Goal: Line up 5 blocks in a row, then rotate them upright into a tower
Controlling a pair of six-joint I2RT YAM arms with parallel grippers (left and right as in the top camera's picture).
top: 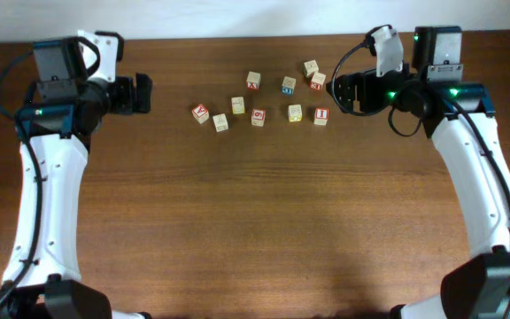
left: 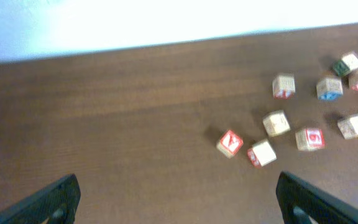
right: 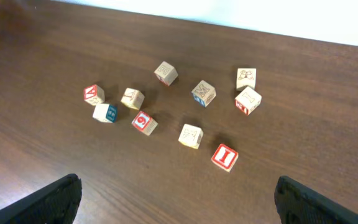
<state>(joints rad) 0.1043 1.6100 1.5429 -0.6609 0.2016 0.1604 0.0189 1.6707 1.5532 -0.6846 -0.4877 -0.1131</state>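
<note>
Left hand and right hand gape wide, empty; blocks lie scattered on table between them.

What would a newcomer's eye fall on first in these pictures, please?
A loose scatter of small wooden alphabet cubes sits at the far middle of the dark wooden table, the bold red "I" cube near its right edge. The left gripper and right gripper flank it, both open and empty.
</note>
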